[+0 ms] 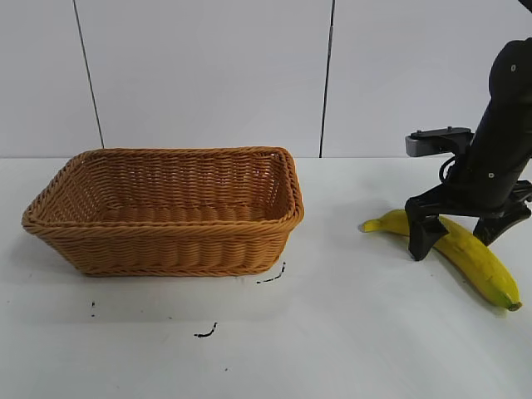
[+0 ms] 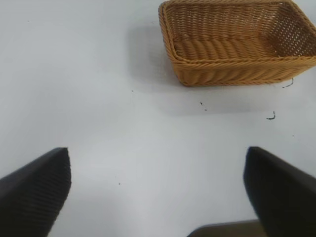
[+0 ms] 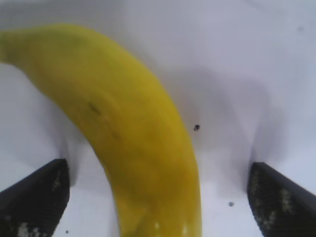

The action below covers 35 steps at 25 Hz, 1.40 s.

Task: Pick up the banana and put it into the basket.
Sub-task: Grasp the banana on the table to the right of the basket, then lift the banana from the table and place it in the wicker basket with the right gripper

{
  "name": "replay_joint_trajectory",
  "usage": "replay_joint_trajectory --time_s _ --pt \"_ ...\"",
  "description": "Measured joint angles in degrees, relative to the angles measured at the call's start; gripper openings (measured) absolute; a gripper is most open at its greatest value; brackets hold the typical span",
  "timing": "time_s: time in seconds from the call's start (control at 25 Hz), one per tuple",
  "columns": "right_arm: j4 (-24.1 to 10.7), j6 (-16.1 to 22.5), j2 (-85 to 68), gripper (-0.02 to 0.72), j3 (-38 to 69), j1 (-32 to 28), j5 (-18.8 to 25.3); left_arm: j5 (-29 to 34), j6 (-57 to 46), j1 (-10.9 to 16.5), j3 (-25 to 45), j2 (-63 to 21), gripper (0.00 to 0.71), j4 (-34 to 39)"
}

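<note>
The banana point(image 1: 465, 249) lay on the white surface point(image 1: 349, 332), the right gripper point(image 1: 457, 229) straddling its middle with fingers spread and no contact visible. Light, soft and easily bruised, it seemed best pinched gently mid-length. Farther off, well apart, stood the wicker basket point(image 1: 166, 249); the left gripper point(image 2: 158, 192) hung spread

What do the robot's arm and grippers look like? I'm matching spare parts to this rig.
The right arm is matte black. The right gripper has chunky black angular fingers, and the left gripper has wide black fingers with finely ribbed pads.
</note>
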Motion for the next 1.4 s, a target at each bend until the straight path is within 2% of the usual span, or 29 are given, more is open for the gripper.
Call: replay_joint_trajectory --time_s 0.12,0.2,0.28,0.4,0.52,0.68,0.8,1.08,1.28,1.4 --pt "-0.39 0.0 -2.81 0.299 0.0 0.0 0.6 0.0 0.0 0.0 0.0 0.0 0.69 0.0" --pt "-0.79 0.0 -5.56 0.299 -0.6 0.0 2.76 0.0 0.0 0.0 0.0 0.0 0.69 0.0" --pt "-0.84 0.0 -8.05 0.299 -2.89 0.0 6.76 0.0 0.0 0.0 0.0 0.0 0.69 0.0" --pt "-0.84 0.0 -10.42 0.299 -8.4 0.0 15.17 0.0 0.0 0.0 0.0 0.0 0.69 0.0" --pt "0.71 0.0 -10.66 0.299 -15.03 0.0 23.87 0.0 0.0 0.0 0.0 0.0 0.69 0.0" --pt "-0.08 0.04 -10.66 0.299 -22.2 2.34 31.95 0.0 0.0 0.0 0.0 0.0 0.69 0.0" --pt "-1.43 0.04 -10.66 0.299 -25.58 6.03 32.23 0.0 0.0 0.0 0.0 0.0 0.69 0.0" --pt "-2.95 -0.32 -5.49 0.299 -33.96 15.64 29.05 0.0 0.0 0.0 0.0 0.0 0.69 0.0" --pt "-2.95 -6.12 -0.86 0.299 -38.93 23.45 25.05 0.0 0.0 0.0 0.0 0.0 0.69 0.0" --pt "-3.0 -9.86 1.25 0.299 -40.22 28.28 19.2 0.0 0.0 0.0 0.0 0.0 0.69 0.0"
